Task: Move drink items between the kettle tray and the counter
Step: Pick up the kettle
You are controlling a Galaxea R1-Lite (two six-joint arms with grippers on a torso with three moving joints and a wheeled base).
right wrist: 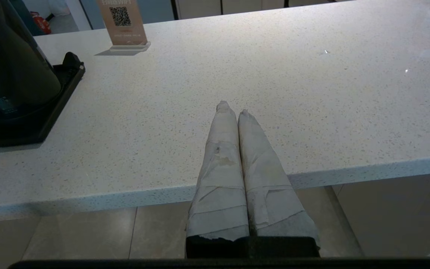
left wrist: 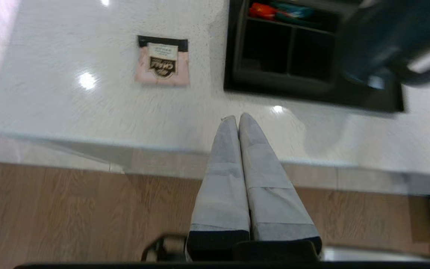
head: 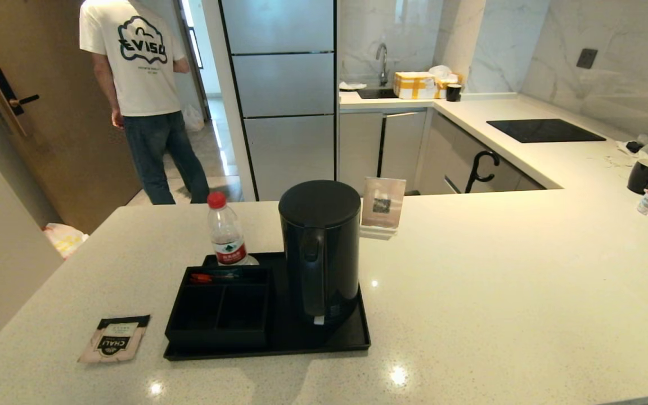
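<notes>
My left gripper (left wrist: 238, 118) sits low in the centre of its wrist view, its two taped fingers pressed flat together with nothing between them. It touches nothing: the tips hang over the near edge of the counter (left wrist: 69, 112), with wooden floor showing beneath. My right gripper (right wrist: 231, 108) is the same, fingers closed tight on nothing, parked at the near counter edge in the lower middle of its own view. Neither arm reaches into the head view.

Outward from the left gripper, the tea sachet (left wrist: 162, 61) lies flat on the counter in the upper left of the wrist view, well apart from the fingertips. In the head view the tea sachet (head: 113, 337) is in the lower left of the frame, just beside the tray (head: 324, 344) but off it. The compartment box (head: 220, 309) fills the tray's left part; its two front cells look empty, and something red and green lies in the rear cell. The kettle (head: 320, 247) stands upright on the tray's right part, near centre frame. A water bottle (head: 226, 235) stands behind the box.

As I judge it, the sachet's move to the counter looks finished, since it rests there alone and my grippers are clear. The kettle is still on the tray, so if it must go too, that part remains.
</notes>
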